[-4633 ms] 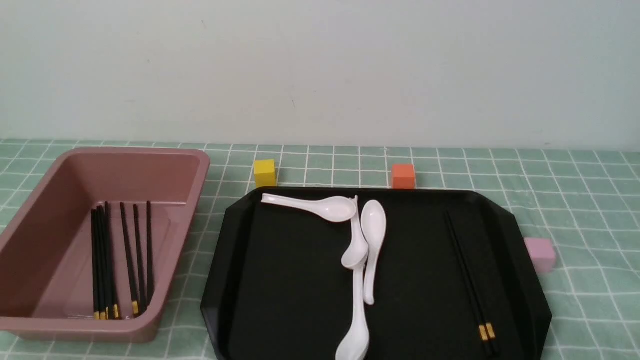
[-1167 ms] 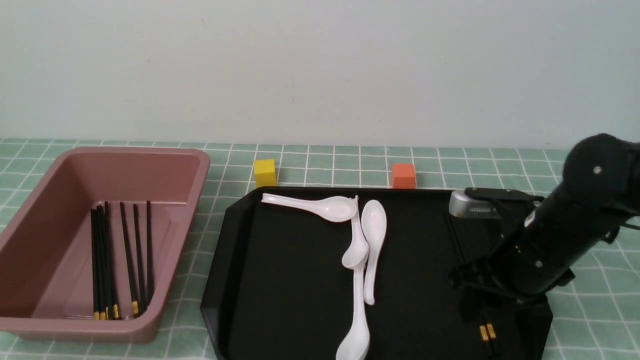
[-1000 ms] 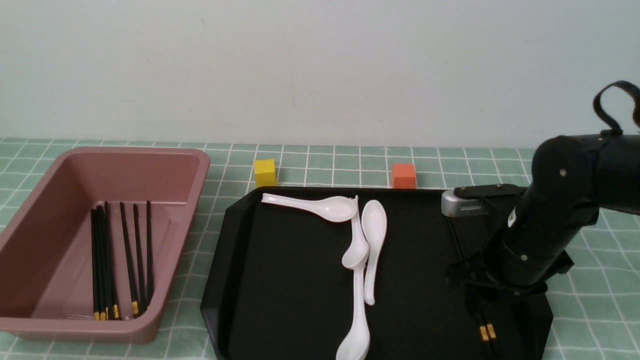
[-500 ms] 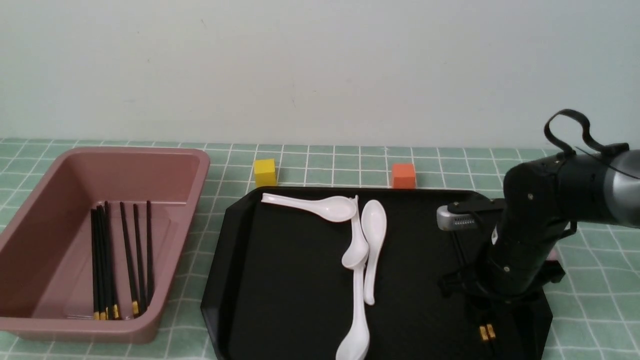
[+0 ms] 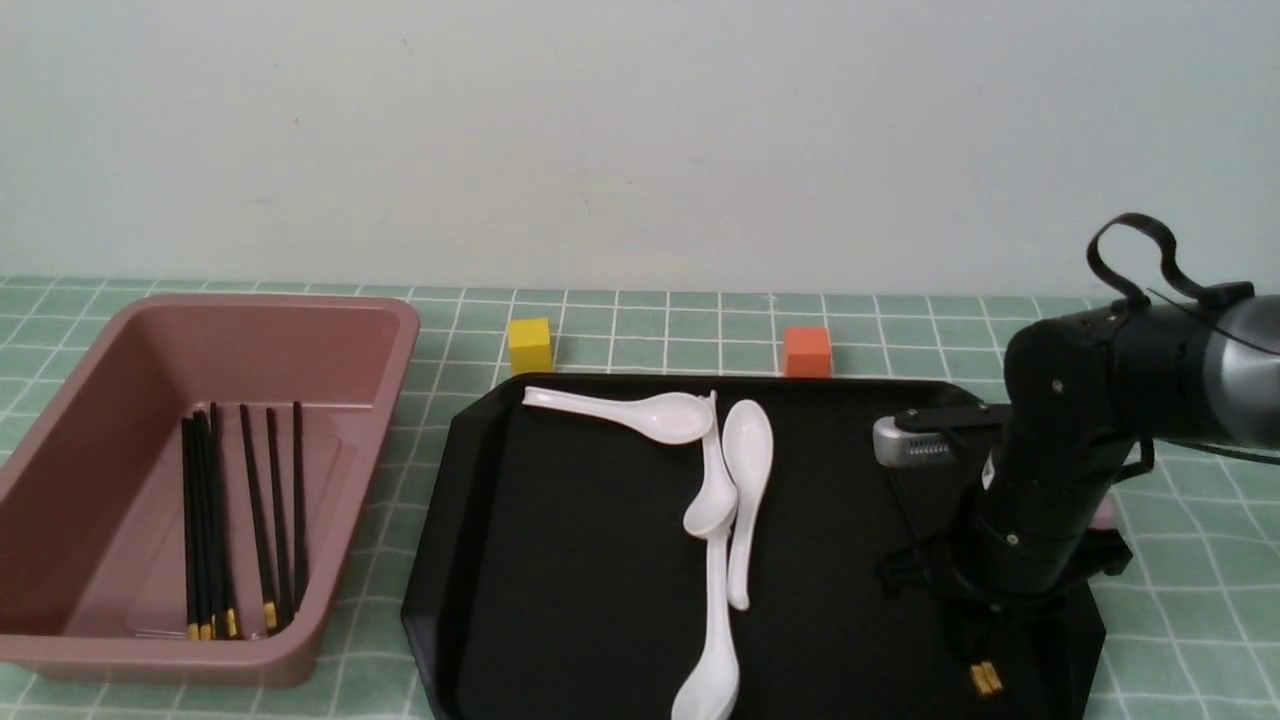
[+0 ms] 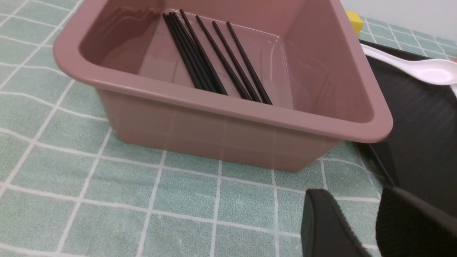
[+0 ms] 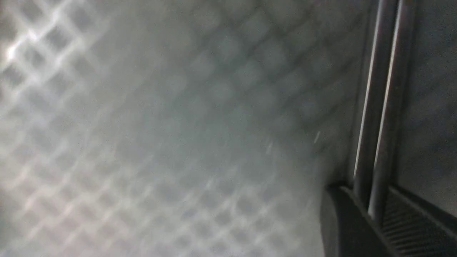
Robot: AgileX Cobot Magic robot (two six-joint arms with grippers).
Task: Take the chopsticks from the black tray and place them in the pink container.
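The right black robot hand (image 5: 975, 650) now pinches two thin black chopsticks (image 5: 986, 679), which have shifted.

Seven chopsticks (image 5: 258, 520) are contained in the bin (image 5: 350, 500), which is set left of the tray (image 5: 600, 600). Four spoons (image 5: 715, 490) are laid around the tray's middle. Two more chopsticks (image 5: 986, 679) are placed to their right. Two blocks (image 5: 530, 346) are positioned behind the tray.
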